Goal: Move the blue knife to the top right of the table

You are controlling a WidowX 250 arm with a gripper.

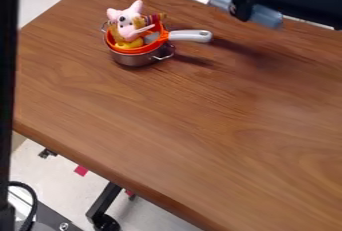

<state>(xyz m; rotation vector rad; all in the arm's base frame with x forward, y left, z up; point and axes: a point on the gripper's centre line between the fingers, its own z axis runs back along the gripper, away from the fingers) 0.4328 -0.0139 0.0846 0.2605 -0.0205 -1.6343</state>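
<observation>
Hand (pixel 242 11) around knife (pixel 266 16) near table's far edge (pixel 310 30)

Looks like a robotics lab or a workshop; cannot be pinned down further. Has a wood-grain tabletop (pixel 180 125) on a black metal leg (pixel 103 200) with a caster (pixel 105 222), above a pale floor (pixel 40 167) dotted with small red patches (pixel 81 170). Includes a black robot pincer (pixel 242 5) at the far side, near toys in a metal pot (pixel 137 61). Also shows a dark upright post (pixel 8 75) at left, and a loop of black cable (pixel 33 200) beside bolted grey metal (pixel 50 220).
</observation>
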